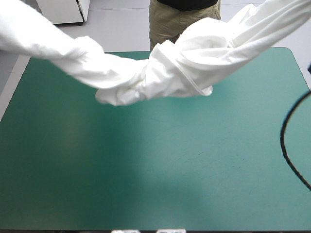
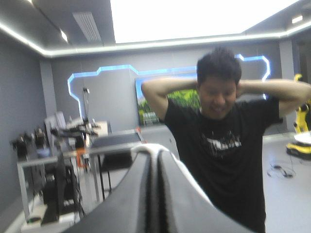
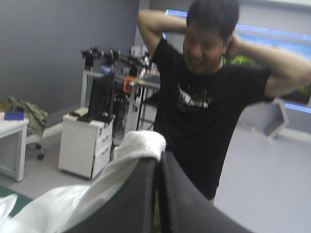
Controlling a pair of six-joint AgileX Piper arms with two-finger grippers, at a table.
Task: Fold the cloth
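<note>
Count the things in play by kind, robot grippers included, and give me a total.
White T-shirt, lifted and stretched over the table: 1
Black grippers: 2 (left gripper, right gripper, both shut on the T-shirt)
Teal-green table: 1
Total: 4

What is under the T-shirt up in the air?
Only the bare teal-green table. The T-shirt hangs over it and covers part of the far edge, so that bit is hidden.

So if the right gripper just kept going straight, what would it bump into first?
The T-shirt: a white bunch sits right at the right gripper's tips, which are shut on it. Beyond that, depth is hard to judge.
</note>
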